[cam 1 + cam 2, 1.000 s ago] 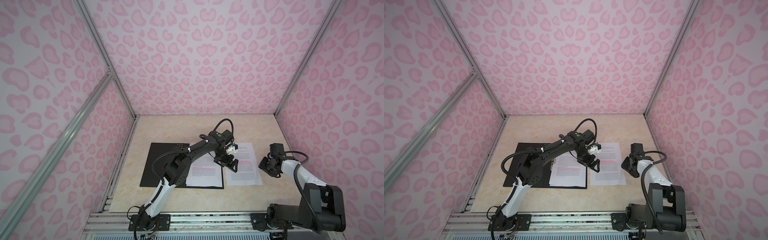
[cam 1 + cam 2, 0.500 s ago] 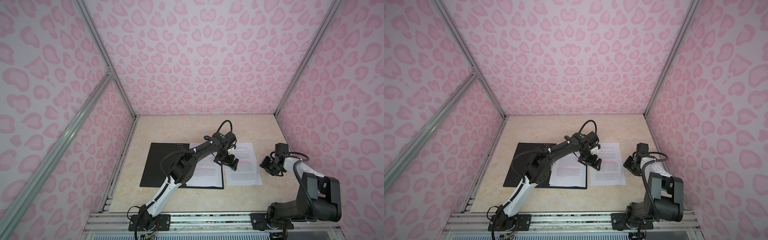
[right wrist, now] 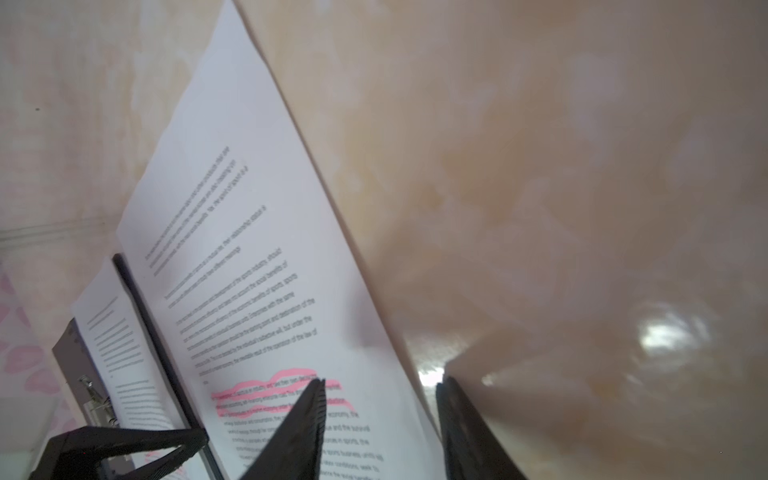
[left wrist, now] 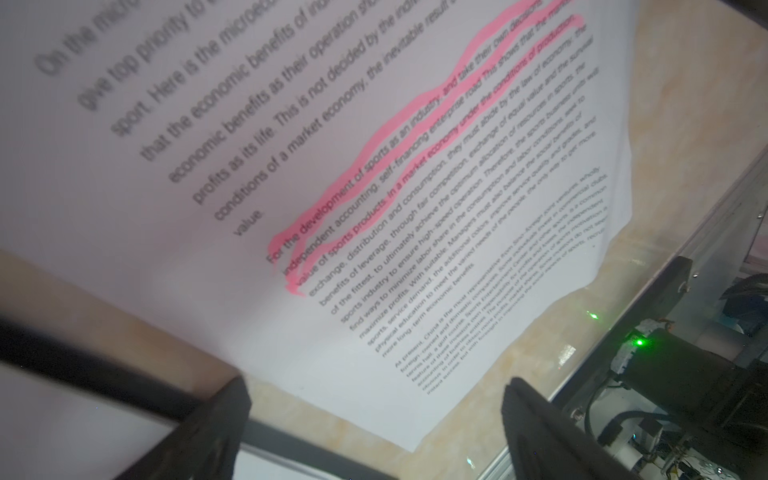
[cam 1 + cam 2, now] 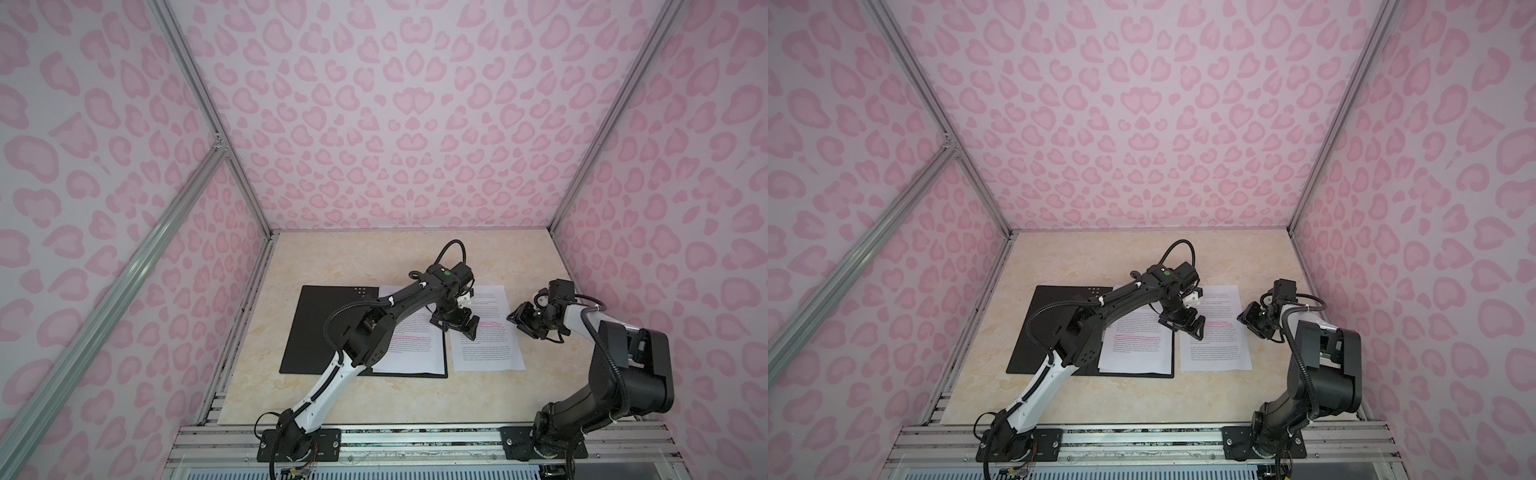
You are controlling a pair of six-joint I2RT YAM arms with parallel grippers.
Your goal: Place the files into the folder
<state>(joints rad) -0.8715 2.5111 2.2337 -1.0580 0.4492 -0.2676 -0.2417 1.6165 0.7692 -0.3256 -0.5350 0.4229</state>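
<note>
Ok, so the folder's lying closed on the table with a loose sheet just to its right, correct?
No, the folder lies open on the table, black inside up, as both top views show. The loose sheet is just to its right.

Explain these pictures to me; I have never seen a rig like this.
Two robot arms stand at the near edge of a beige table inside a pink-patterned booth. Both top views look down from two cameras above; the other two pictures come from cameras on the arms' wrists. An open black folder lies on the table with a printed sheet in its right half. A second sheet, with lines highlighted pink, lies loose beside it. The left hand is over that second sheet's left side, fingers wide apart. The right hand is at its right edge, fingers also apart. Neither hand holds anything.
</note>
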